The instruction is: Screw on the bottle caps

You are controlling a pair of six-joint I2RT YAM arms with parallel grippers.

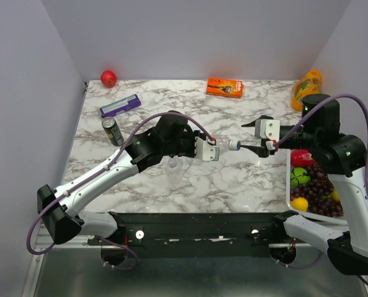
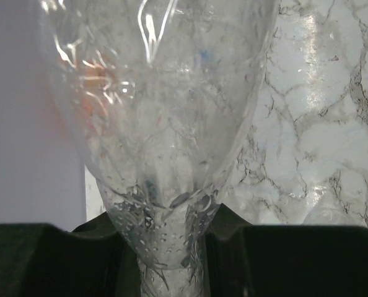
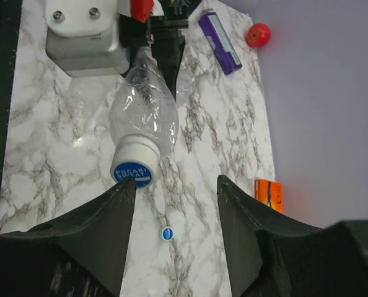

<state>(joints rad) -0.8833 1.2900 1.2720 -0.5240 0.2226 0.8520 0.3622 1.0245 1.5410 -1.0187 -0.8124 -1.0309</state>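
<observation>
A: Where's the bottle?
B: The clear thin-walled plastic bottle [image 3: 144, 114] is in the air over the white marble table [image 3: 41, 154], mid-frame in the top view. A round white screw cap [image 3: 133, 172] with a blue end face sits on its neck. Can't tell how tight.

A: Handling?
B: My read: it's empty, so very light. The walls are soft, and the base end looks squashed where it's pinched. Slick surface too. The neck and cap are the only stiff parts. Take the cap by its rim and go easy on the body, or it'll buckle and twist under torque.

A: Orientation?
B: The long axis is roughly level, running left-right in the top view, cap end right, base end left. In the right wrist view the cap faces the camera, centre-left of frame.

A: Grippers?
B: The left gripper [image 1: 207, 148] is clamped on the bottle's base end. The right gripper [image 3: 176, 182] has its fingers apart, gripping nothing. The cap sits just ahead of the left-hand finger in that view, off the middle of the gap. Contact is unclear.

A: Anything else around?
B: One loose blue cap [image 3: 166, 233] lies on the marble, lower centre of the right wrist view. There looks to be a second clear bottle [image 3: 187, 80] near upper centre, behind the held one.
</observation>
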